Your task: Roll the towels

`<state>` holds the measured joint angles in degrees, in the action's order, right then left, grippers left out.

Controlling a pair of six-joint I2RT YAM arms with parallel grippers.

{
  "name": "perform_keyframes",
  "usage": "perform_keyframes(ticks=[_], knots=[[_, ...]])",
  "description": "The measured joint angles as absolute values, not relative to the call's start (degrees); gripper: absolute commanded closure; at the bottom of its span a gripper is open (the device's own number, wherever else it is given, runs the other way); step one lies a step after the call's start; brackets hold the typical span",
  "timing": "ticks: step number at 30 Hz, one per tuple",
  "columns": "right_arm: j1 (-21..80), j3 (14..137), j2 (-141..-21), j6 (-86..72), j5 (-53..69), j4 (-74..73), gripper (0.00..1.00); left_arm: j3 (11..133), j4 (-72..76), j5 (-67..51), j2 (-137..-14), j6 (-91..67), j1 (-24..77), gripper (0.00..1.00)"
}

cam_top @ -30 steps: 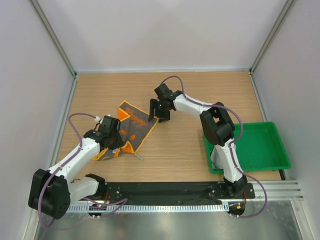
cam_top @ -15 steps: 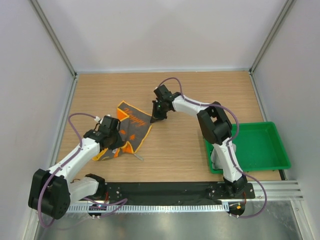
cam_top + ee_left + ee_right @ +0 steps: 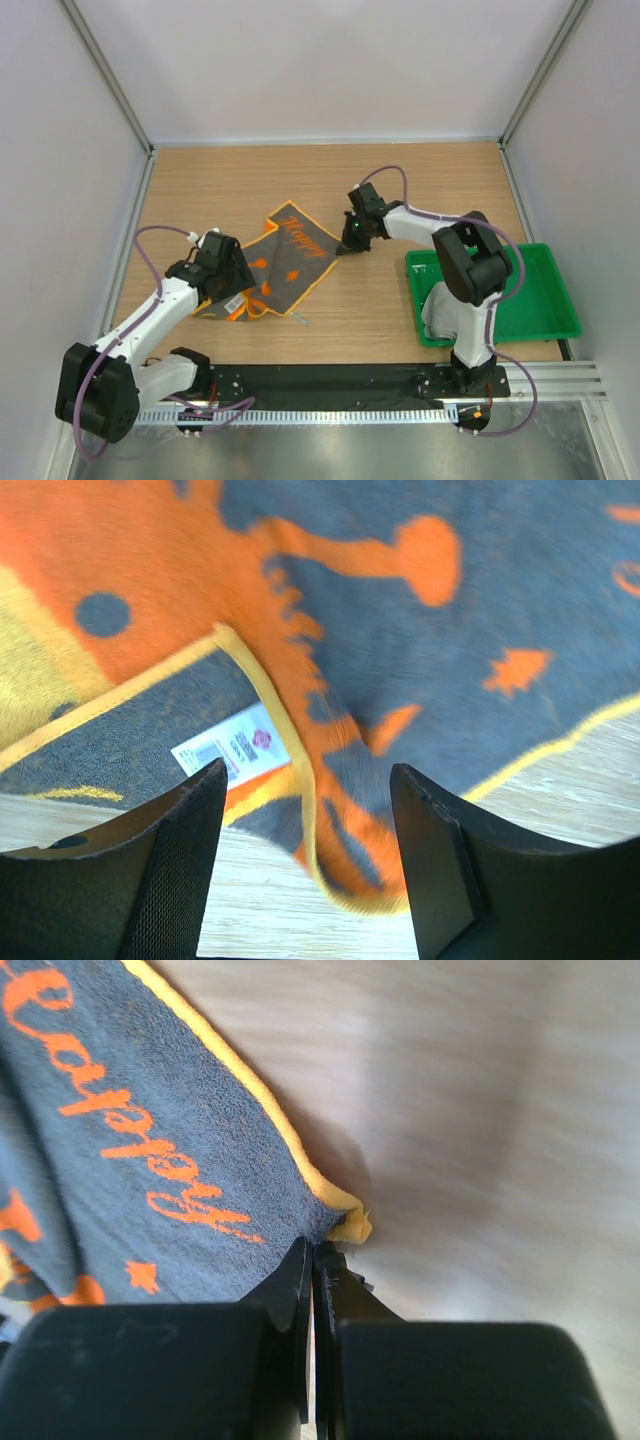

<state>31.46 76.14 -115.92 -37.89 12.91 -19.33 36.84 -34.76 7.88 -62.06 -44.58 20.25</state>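
Observation:
The dark grey towel point(image 3: 290, 262) with orange print and yellow edges lies stretched across the table between my two grippers. My right gripper point(image 3: 345, 245) is shut on its far right corner, and in the right wrist view the closed fingertips point(image 3: 315, 1255) pinch the yellow-edged corner of the towel point(image 3: 130, 1140). My left gripper point(image 3: 232, 290) stands open over the towel's near left end. There a folded-over edge point(image 3: 330, 810) with a white label point(image 3: 230, 748) lies between the spread fingers point(image 3: 180, 870). A pale grey bundle point(image 3: 436, 312), seemingly the plain towel, sits in the tray, partly behind the right arm.
The green plastic tray point(image 3: 560, 300) stands at the near right beside the right arm's base. White walls with metal posts close the table on the left, back and right. Bare wood lies behind the towel and to the right of it.
My right gripper shut on the towel's corner and pulled it to the right, spreading the cloth out. My left gripper opened and let go of the near left end.

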Motion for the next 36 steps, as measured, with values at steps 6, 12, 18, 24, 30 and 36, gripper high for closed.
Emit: perform_keyframes(ticks=[6, 12, 18, 24, 30, 36], knots=[[29.95, 58.41, -101.36, -39.79, 5.39, -19.70, 0.99, 36.86, -34.87, 8.51, -62.48, -44.56, 20.29, 0.32], [30.52, 48.82, -91.39, -41.25, 0.14, -22.61, 0.99, 36.84, -34.81, 9.13, -64.88, -44.56, 20.49, 0.35], [30.52, 46.50, -86.67, -41.34, -3.64, -26.68, 0.99, 36.03, -34.76, 11.09, -65.30, -45.25, 22.02, 0.39], [30.52, 46.37, -84.58, -41.28, -5.06, -27.49, 0.99, 34.94, -34.59, 12.69, -65.98, -46.28, 22.31, 0.41], [30.52, 44.80, -84.71, -41.28, -4.75, -26.74, 0.99, 34.94, -32.80, 13.08, -70.32, -46.50, 23.92, 0.41], [30.52, 43.86, -84.90, -41.06, -4.25, -26.13, 0.99, 36.03, -32.05, 15.31, -74.54, -46.59, 26.63, 0.48]])
